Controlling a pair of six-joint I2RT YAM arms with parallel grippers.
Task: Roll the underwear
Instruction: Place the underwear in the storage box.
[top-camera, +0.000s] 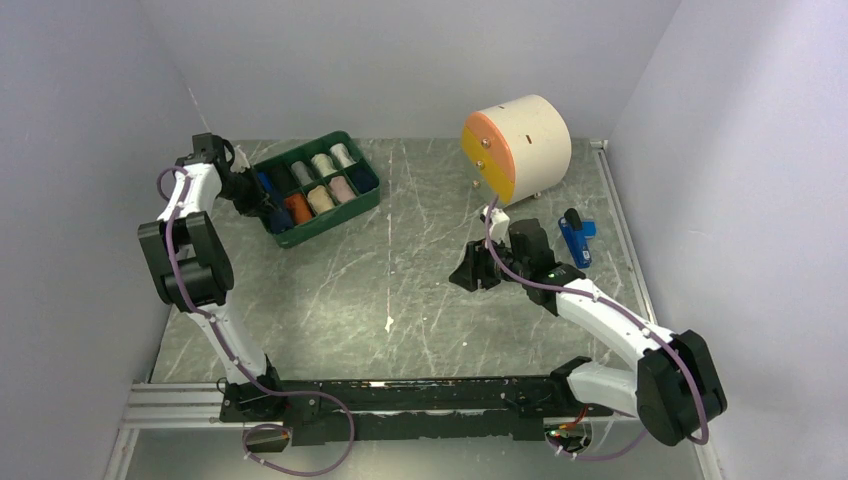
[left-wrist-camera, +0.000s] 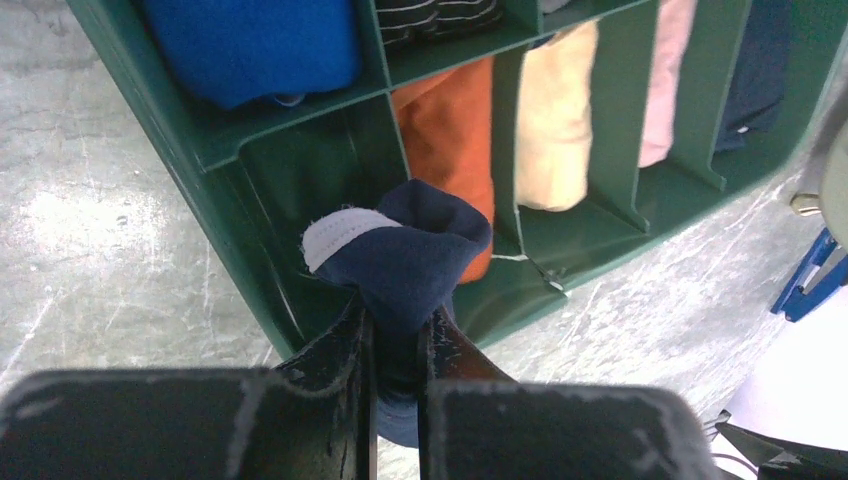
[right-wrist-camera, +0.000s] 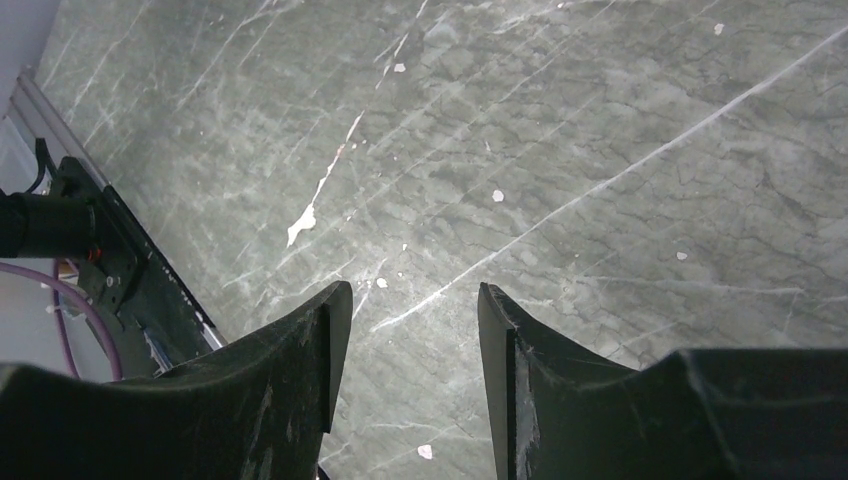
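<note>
My left gripper (left-wrist-camera: 398, 320) is shut on the navy blue underwear (left-wrist-camera: 410, 250), a bunched roll with a white trim patch. It holds the roll just over the empty front corner compartment of the green tray (left-wrist-camera: 300, 130). An orange roll (left-wrist-camera: 450, 140) lies in the compartment next to it. In the top view the left gripper (top-camera: 262, 205) is at the tray's (top-camera: 330, 138) left front corner, beside the orange roll (top-camera: 298, 208). My right gripper (right-wrist-camera: 412, 295) is open and empty over bare table, seen in the top view (top-camera: 470, 272) right of the middle.
The tray's other compartments hold blue, striped, cream, pink and dark rolls. A cream drum with an orange face (top-camera: 520, 145) stands at the back right. A blue object (top-camera: 575, 238) lies by the right wall. A black rail (top-camera: 400, 395) runs along the near edge.
</note>
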